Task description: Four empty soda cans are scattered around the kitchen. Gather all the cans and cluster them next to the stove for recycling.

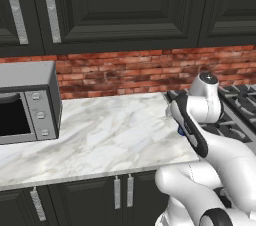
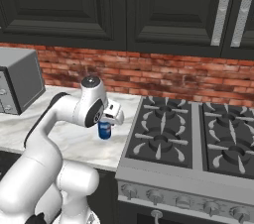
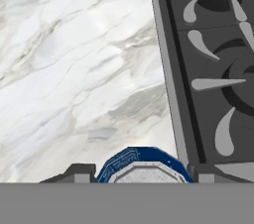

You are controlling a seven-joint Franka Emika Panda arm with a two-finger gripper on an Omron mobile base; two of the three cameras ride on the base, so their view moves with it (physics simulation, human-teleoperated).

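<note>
gripper [image 2: 105, 125] pinching a blue soda can [image 2: 104, 131] (upright) beside the stove [image 2: 198, 134].

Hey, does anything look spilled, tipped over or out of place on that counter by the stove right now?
Nothing stands out. The blue can is upright in the hand, over the marble counter just left of the stove. No spill or damage shows.

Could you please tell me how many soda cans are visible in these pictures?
1: a small blue cylindrical soda can in the hand, over the white marble counter beside the steel gas stove. Others may be out of view.
</note>
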